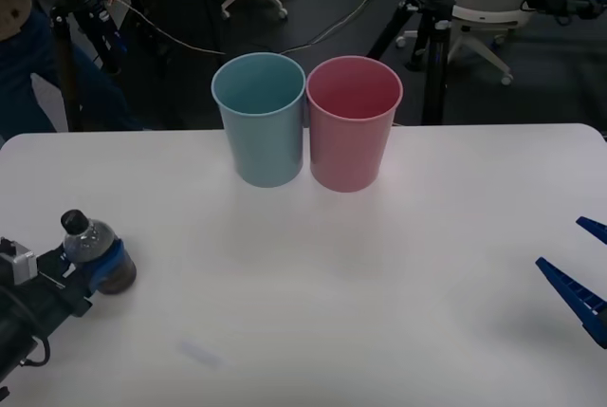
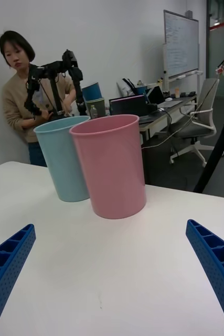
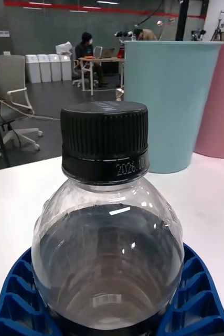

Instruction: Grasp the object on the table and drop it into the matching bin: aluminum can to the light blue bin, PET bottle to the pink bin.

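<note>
The PET bottle (image 1: 90, 241), small, clear and black-capped with dark liquid, stands at the table's (image 1: 332, 322) left side. My left gripper (image 1: 102, 267) is shut on its middle. In the left wrist view, blue fingers (image 3: 195, 294) hug both sides of the bottle (image 3: 106, 236). The light blue bin (image 1: 261, 122) and the pink bin (image 1: 351, 127) stand side by side at the table's far middle, pink on the right. My right gripper (image 1: 580, 269) rests open over the table's right edge, facing the pink bin (image 2: 112, 165) and the light blue bin (image 2: 64, 157), with nothing between its fingers (image 2: 214, 268).
Beyond the table's far edge stand black tripods (image 1: 432, 37), office chairs (image 1: 474, 9) and cables on a dark floor. A person (image 2: 22, 100) stands behind the bins beside another robot arm. White tabletop lies bare between the bottle and the bins.
</note>
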`<state>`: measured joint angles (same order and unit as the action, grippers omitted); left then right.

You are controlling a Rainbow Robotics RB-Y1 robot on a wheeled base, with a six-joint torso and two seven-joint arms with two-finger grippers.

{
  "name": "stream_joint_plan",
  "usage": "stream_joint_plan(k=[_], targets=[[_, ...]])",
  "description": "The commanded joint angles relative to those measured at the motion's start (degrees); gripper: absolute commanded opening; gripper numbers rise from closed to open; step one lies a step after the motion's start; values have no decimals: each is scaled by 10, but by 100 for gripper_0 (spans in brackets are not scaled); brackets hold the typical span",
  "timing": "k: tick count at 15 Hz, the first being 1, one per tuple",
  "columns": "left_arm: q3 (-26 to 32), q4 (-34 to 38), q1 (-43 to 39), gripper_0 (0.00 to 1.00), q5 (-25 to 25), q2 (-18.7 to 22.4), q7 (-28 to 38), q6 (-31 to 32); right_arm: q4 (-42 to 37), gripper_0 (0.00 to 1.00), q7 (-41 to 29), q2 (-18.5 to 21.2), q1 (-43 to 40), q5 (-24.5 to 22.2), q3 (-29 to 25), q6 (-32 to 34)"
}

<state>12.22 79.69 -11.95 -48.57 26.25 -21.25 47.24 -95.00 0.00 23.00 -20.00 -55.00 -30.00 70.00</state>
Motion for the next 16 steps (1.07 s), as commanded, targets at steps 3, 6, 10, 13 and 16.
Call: stream_joint_plan(k=[3, 6, 10, 13, 16], targets=[[-15, 152, -53, 0, -75, 1, 112, -37, 0, 100, 0, 0, 0, 0, 0, 0], [-18, 227, -62, 0, -136, 6, 180, -37, 0, 100, 0, 0, 0, 0, 0, 0], [-30, 304, -60, 0, -169, 48, 248, -36, 0, 100, 0, 0, 0, 0, 0, 0], [-48, 347, -44, 0, -158, 115, 252, -59, 0, 100, 0, 0, 0, 0, 0, 0], [-65, 371, -21, 0, -133, 166, 270, -69, 0, 100, 0, 0, 0, 0, 0, 0]])
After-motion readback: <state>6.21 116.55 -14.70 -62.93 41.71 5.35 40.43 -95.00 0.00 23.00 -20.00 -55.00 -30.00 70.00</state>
